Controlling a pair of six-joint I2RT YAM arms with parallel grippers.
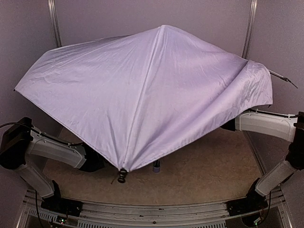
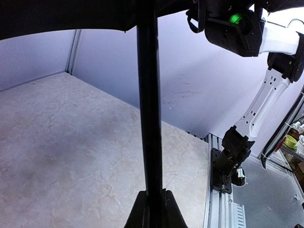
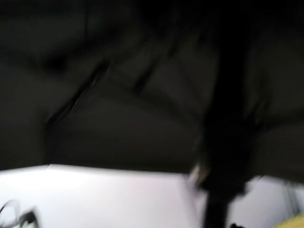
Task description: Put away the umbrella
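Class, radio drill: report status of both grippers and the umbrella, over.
Left gripper shut on shaft. Right gripper part open. Umbrella fully open overhead.

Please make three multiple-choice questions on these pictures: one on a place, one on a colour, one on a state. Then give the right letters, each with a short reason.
1. In the left wrist view, where is the black shaft of the umbrella?
A. between the fingers of the left gripper
B. lying flat
C. outside the picture

2. What colour is the umbrella on the outside?
A. red
B. pale lavender
C. green

3. The umbrella is:
A. folded shut
B. packed in a sleeve
C. open

Answers:
1 A, the shaft rises from between the two fingers.
2 B, the top view shows it.
3 C, it spreads wide over the table.
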